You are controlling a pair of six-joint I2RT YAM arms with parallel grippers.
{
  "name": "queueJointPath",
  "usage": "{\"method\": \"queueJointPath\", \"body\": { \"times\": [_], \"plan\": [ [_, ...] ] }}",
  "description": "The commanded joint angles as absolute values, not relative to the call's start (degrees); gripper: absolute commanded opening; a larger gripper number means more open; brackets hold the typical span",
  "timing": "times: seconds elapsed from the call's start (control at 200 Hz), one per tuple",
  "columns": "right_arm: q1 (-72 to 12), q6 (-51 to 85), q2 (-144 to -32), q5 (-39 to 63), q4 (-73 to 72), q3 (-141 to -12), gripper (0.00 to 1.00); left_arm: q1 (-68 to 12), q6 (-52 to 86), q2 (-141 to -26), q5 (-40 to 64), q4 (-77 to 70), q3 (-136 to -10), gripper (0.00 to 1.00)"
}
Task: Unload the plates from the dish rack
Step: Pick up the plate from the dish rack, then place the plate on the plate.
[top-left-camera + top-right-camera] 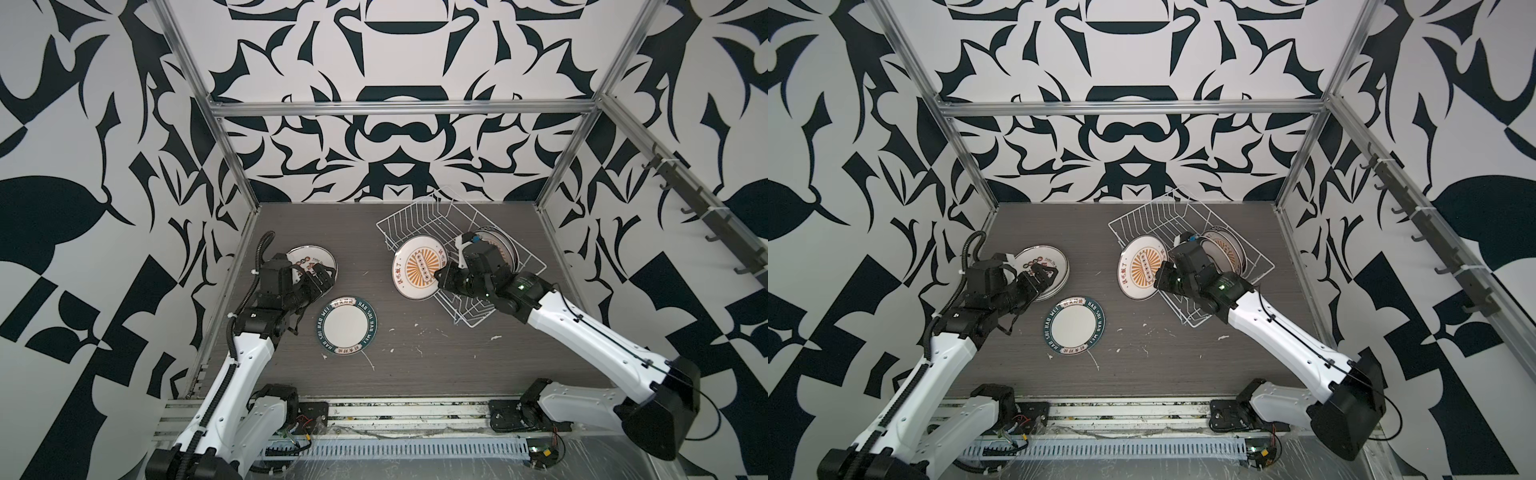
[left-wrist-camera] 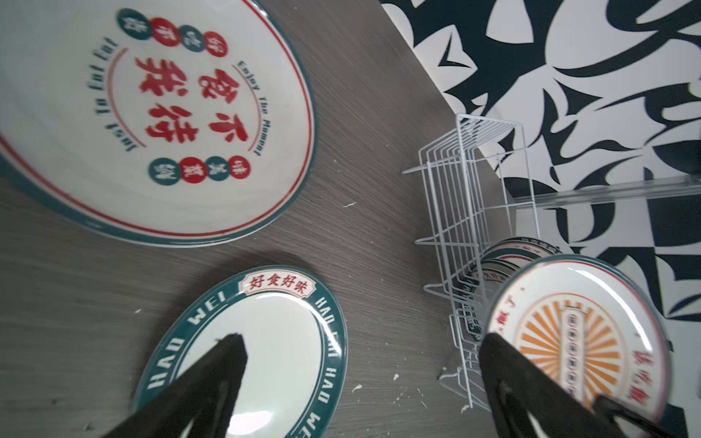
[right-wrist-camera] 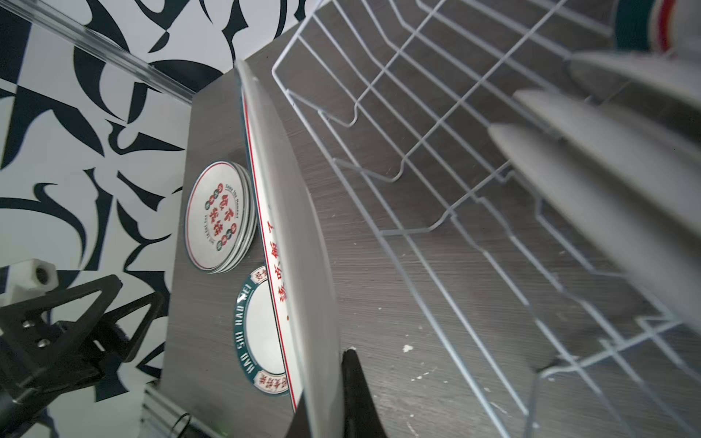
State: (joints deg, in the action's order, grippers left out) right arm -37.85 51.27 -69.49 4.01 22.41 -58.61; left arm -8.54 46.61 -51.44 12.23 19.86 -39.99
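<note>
R tool [image 1: 437,277] pinches sunburst plate [image 1: 417,266] at rim nearest it; looks stiff, slick, brittle. L tool [image 1: 321,277] spread, empty.

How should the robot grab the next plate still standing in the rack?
By its top rim, coming straight down from above. The plates left in the dish rack stand on edge, packed close between the wires, so only their upper rims are free; one finger goes on each face. The right gripper is shut on the sunburst plate.
</note>
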Motion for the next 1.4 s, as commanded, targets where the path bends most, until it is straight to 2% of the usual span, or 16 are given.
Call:
{"method": "queueJointPath", "body": {
  "times": [0.0, 0.33, 0.555, 0.605, 0.78, 1.205, 1.395],
  "plan": [
    [-37.79, 60.67, -70.04, 12.01, 7.16, -57.74, 0.00, -8.53, 47.17, -52.06, 18.08, 14.60, -39.05, 0.99],
    [-38.31, 72.36, -79.74, 24.10, -12.75, -54.05, 0.00, -8.53, 49.85, -56.45, 26.10, 7.17, -36.78, 0.99],
    [-40.10, 76.05, -86.37, 28.24, -20.31, -55.55, 0.00, -8.53, 50.98, -57.86, 29.50, 2.93, -35.47, 0.90],
    [-40.54, 77.59, -87.78, 29.17, -23.29, -55.63, 0.00, -8.53, 51.09, -58.07, 29.72, 2.56, -35.34, 0.86],
    [-42.13, 79.23, -90.90, 29.87, -27.15, -56.40, 0.00, -8.53, 51.58, -58.60, 30.24, 1.60, -34.80, 0.58],
    [-44.14, 77.34, -95.19, 32.14, -27.47, -59.68, 0.00, -8.53, 50.46, -57.22, 32.29, 1.85, -34.43, 0.16],
    [-45.10, 77.26, -97.10, 32.69, -28.60, -61.14, 0.00, -8.53, 49.74, -57.60, 33.15, 2.87, -34.71, 0.02]
  ]
}}
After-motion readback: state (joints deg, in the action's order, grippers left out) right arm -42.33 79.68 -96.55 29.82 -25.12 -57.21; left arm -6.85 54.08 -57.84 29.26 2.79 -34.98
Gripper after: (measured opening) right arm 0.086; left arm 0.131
